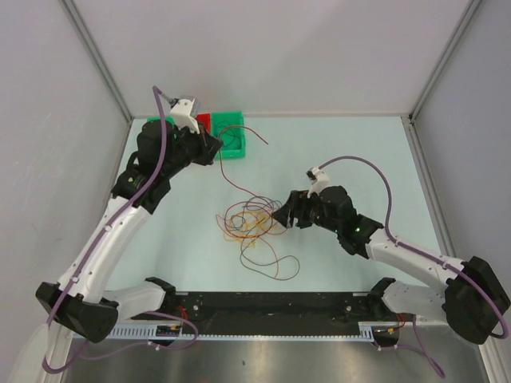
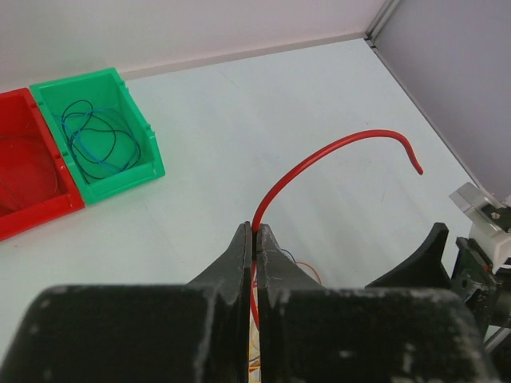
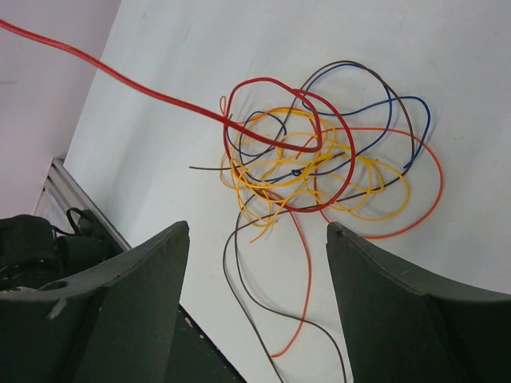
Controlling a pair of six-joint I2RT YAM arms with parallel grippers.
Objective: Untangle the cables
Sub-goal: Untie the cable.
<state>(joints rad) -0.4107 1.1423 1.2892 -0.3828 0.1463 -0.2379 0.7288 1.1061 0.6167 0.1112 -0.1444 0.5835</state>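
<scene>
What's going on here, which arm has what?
The left gripper has its jaws shut on a red cable, lifted near the green bin, which already holds blue cables. A red bin sits beside it. The red cable's other end runs back into the tangle of yellow, orange, blue and dark cables. The right gripper hangs by that tangle, jaws open, holding nothing. The untangling is only partly done.

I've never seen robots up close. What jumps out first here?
A bright tangle of cables, yellow, orange, red, blue and dark, lies in the middle of the table. The left hand is shut on one red cable that arcs away, near a green bin holding blue wire at the far edge. The right hand hangs open beside the tangle.
</scene>
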